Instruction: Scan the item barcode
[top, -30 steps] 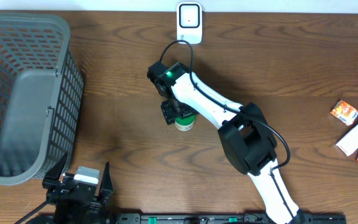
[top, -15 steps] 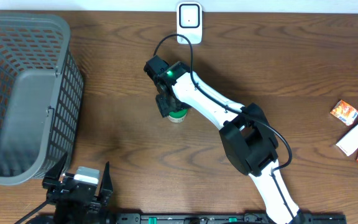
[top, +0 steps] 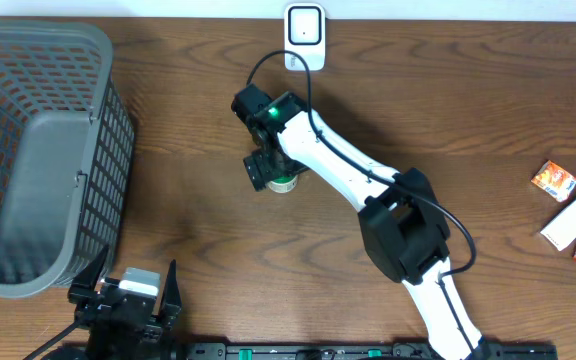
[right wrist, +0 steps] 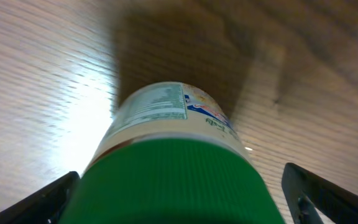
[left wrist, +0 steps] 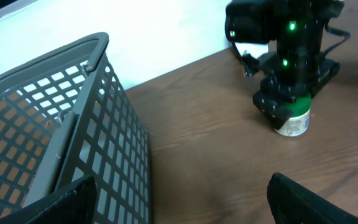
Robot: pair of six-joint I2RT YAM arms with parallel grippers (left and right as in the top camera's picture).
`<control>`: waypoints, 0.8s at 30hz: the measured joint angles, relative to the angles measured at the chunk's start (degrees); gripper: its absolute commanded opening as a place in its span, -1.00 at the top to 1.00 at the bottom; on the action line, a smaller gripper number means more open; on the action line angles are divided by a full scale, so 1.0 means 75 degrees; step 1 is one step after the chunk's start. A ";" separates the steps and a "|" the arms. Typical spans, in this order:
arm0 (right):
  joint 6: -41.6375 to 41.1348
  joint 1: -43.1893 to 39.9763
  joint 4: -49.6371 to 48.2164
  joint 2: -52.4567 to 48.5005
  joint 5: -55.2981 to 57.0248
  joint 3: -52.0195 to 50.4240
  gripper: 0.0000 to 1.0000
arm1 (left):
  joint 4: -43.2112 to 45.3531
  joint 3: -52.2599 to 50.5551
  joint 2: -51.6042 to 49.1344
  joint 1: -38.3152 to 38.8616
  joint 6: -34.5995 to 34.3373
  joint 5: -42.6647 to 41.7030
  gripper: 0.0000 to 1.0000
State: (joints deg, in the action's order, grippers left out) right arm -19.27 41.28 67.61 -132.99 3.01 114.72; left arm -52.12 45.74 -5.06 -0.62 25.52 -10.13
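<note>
Bottle (top: 284, 183) with a green cap and a pale printed label: you have it standing upright on the worktop (top: 188, 230), a little left of centre and well below the white scanner (top: 304, 35) at the far edge. Your right gripper (top: 271, 173) sits over its top with the jaws spread wide. In the right wrist view the fingers (right wrist: 36, 199) flank the cap, the right-hand one clear of it, so nothing is clamped. Your left gripper (top: 131, 285) rests at the near edge, jaws open and holding nothing, just below the grey mesh basket (top: 118, 120) that fills the left side. Three small snack packets (top: 573, 210) lie well apart from the bottle at the far right edge.
</note>
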 measured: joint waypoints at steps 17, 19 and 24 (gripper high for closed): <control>0.0463 -0.0347 -0.0093 0.0131 -0.0778 0.0085 -0.99 | -0.0003 0.0000 0.0000 0.0000 0.0000 0.0000 -0.74; 0.0513 -0.0411 -0.0096 0.0131 -0.0790 0.0085 -0.98 | -0.0003 0.0000 0.0000 0.0000 0.0000 0.0000 -0.74; 0.0618 -0.0437 -0.0087 0.0131 -0.0810 0.0082 -0.98 | -0.0003 0.0000 0.0000 0.0000 0.0000 0.0000 -0.75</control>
State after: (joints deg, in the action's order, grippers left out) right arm -14.63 38.00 66.96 -132.00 -3.07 115.33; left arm -52.14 45.74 -5.06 -0.62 25.52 -10.13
